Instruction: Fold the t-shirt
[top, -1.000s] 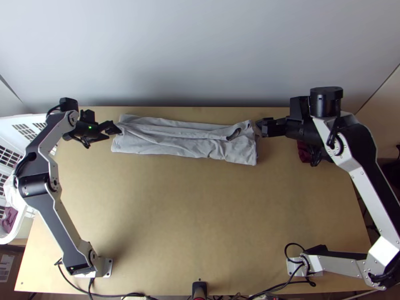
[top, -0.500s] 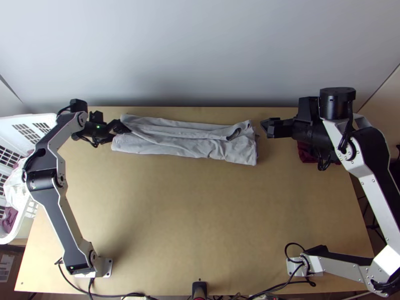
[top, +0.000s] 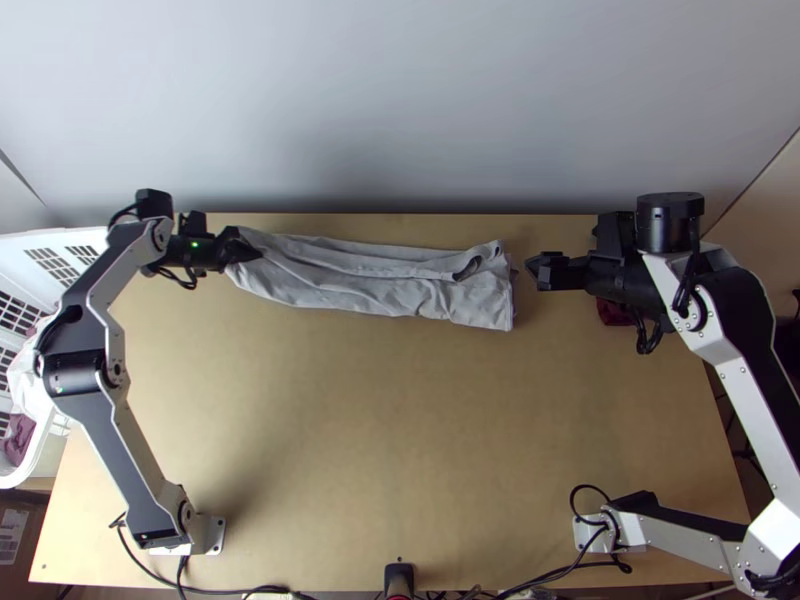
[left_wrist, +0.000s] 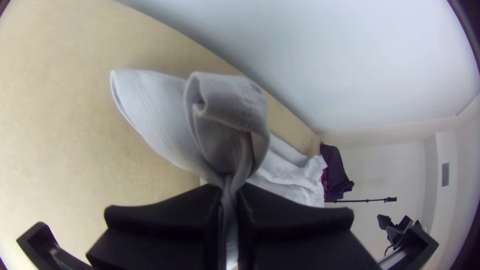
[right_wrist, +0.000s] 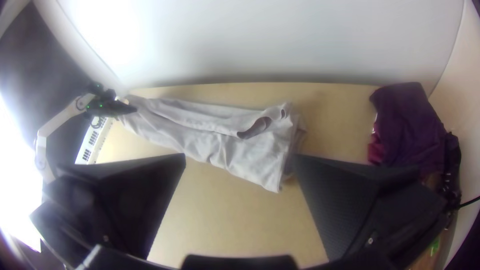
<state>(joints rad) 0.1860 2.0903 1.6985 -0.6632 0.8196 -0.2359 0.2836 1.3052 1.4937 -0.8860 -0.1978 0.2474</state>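
The light grey t-shirt (top: 370, 280) lies folded into a long narrow strip along the table's back edge, its neckline at the right end. My left gripper (top: 243, 250) is shut on the strip's left end, which is pinched together there. In the left wrist view, the cloth (left_wrist: 227, 125) bunches between the fingers of my left gripper (left_wrist: 229, 200), with a rolled layer beyond them. Off the strip's right end stands my right gripper (top: 540, 272). In the right wrist view, my right gripper (right_wrist: 240, 157) is open and holds nothing, with the t-shirt (right_wrist: 220, 137) farther off.
A white laundry basket (top: 45, 450) with clothes in it stands at the left edge. Dark purple cloth (right_wrist: 405, 130) lies at the table's right side, partly under the right arm in the top view. A wall rises behind the table's back edge.
My left gripper has moved right onto the strip's left end and shut on it, drawing the near corner together. The right gripper has shifted slightly right, away from the cloth.
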